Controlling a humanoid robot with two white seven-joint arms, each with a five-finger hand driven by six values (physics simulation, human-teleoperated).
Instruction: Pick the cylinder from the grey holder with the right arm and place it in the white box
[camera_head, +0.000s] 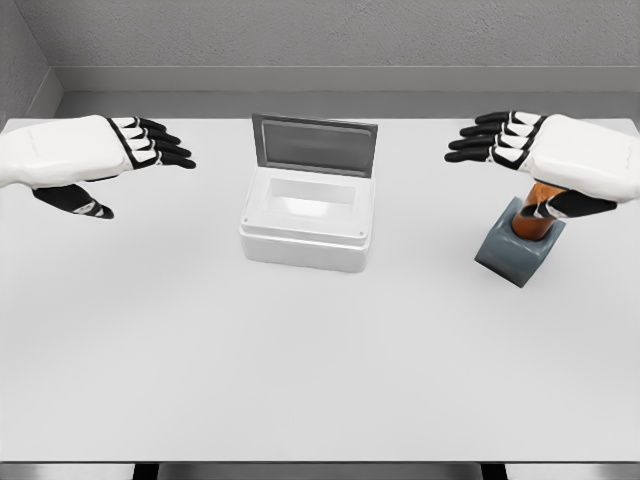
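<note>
Both hands hover spread-fingered, right hand (560, 155) above the cylinder (533, 215).

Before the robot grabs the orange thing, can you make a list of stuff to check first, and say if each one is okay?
1. White box has its lid up and nothing visible inside: ok.
2. Orange cylinder sits upright in the grey holder: ok.
3. Right hand is open, fingers spread, holding nothing: ok.
4. Right hand is lined up to grasp the cylinder: cannot tell; it partly covers the cylinder's top in the head view, and height above it is unclear.
5. Left hand is open and off to the far side of the box, out of the way: ok.
6. Table between holder and box is free of obstacles: ok.
</note>
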